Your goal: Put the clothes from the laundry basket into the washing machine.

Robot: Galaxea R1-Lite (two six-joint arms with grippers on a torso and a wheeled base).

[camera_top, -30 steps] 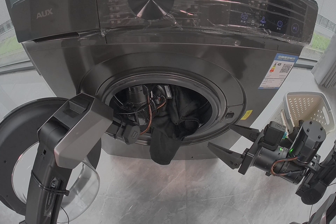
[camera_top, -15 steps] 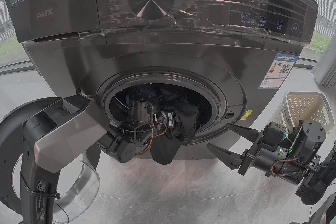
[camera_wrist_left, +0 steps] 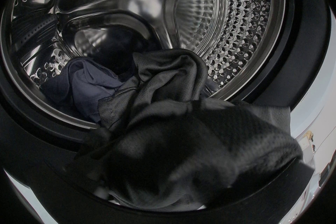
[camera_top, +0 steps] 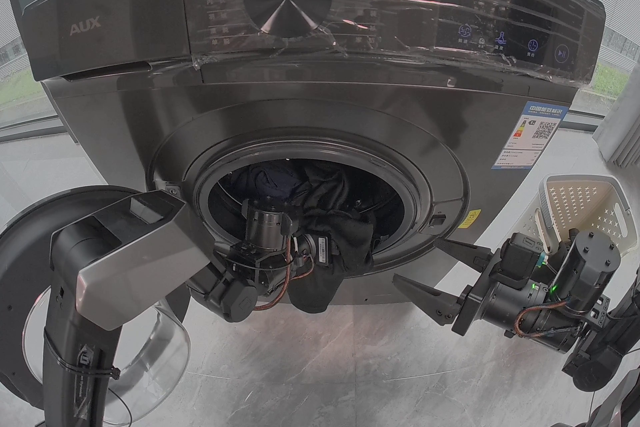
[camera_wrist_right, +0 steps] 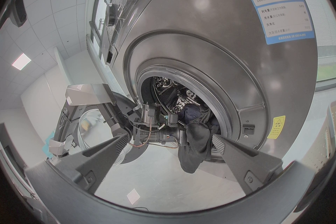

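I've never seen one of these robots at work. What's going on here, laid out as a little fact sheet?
Washing machine: door swung open on the robot's left.
Drum: holds a dark blue garment toward the back.
Black garment: half in, draped over the opening's lower rim, hanging outside.
Left arm: wrist at the opening, against the black garment.
Right gripper: open, empty, before the machine's lower right.
Laundry basket: white, at right; no clothes seen in its visible part.
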